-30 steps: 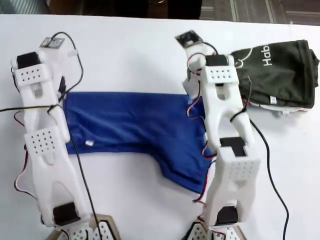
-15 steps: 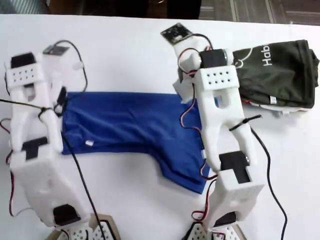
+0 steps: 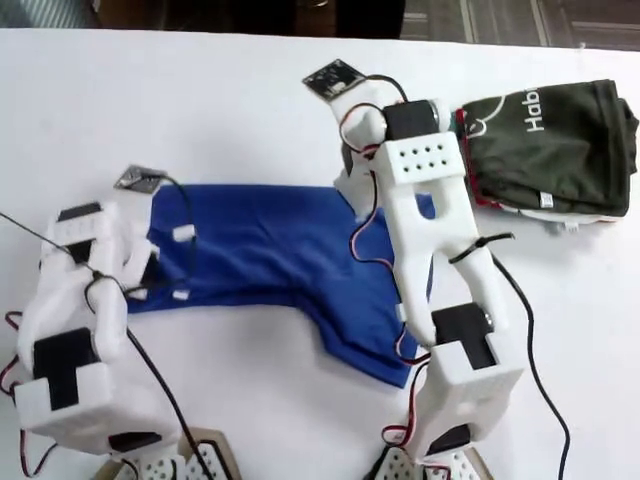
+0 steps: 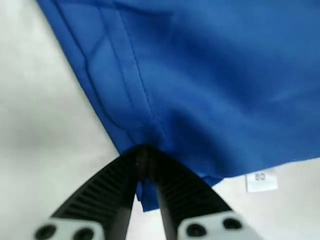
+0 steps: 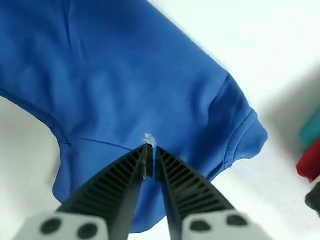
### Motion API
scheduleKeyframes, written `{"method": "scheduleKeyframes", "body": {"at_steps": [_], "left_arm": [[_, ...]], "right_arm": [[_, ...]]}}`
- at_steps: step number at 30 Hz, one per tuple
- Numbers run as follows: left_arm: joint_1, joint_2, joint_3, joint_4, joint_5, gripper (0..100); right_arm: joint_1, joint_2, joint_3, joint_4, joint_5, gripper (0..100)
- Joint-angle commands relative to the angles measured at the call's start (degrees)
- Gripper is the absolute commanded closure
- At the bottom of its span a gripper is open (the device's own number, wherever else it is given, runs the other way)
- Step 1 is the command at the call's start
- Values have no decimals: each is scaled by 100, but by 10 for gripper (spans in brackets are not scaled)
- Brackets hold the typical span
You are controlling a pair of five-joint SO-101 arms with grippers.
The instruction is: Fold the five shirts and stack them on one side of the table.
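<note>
A blue shirt [image 3: 270,245] lies spread across the middle of the white table [image 3: 230,100], one sleeve pointing toward the front. My left gripper [image 3: 145,270] is at the shirt's left end. In the left wrist view this left gripper [image 4: 145,167] is shut on the hem of the blue shirt [image 4: 210,90]. My right gripper [image 3: 350,185] is over the shirt's far edge near its right end. Seen from the right wrist, the gripper [image 5: 150,152] is shut, tips just above the blue shirt [image 5: 125,85] beside a sleeve cuff [image 5: 247,132].
A stack of folded shirts [image 3: 560,140] with a dark green one on top sits at the far right of the table. Red and teal edges of that stack [image 5: 310,160] appear in the right wrist view. A white label [image 4: 260,180] hangs off the blue shirt's hem.
The left arm has drawn back toward the front, but the shirt's left end has stayed about where it was. The right arm has swung left and slightly toward the front.
</note>
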Motion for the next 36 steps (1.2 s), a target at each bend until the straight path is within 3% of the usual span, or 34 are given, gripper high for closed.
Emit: {"method": "scheduleKeyframes", "body": {"at_steps": [1, 8, 14, 19, 26, 31, 36], "left_arm": [[-9, -123, 136, 97, -26, 973], [-97, -967, 136, 448, -26, 973], [-97, -2444, 145, 993, -44, 973], [123, -3051, 198, 976, -26, 973], [396, -2585, 1130, -580, 246, 973], [396, -1785, 1437, -1327, 255, 973], [378, -1222, 1262, -1468, 378, 973]], "right_arm": [[-13, -479, -211, 48, -53, 979], [-251, -1077, 580, -84, -26, 978], [-866, -2677, 3121, -1147, -44, 978], [-884, -2985, 5090, -2264, -9, 976], [-927, -2624, 5679, -2457, -9, 813], [-1095, -2580, 5697, -2237, -9, 826], [-1780, -2589, 5705, -1842, -44, 825]]}}
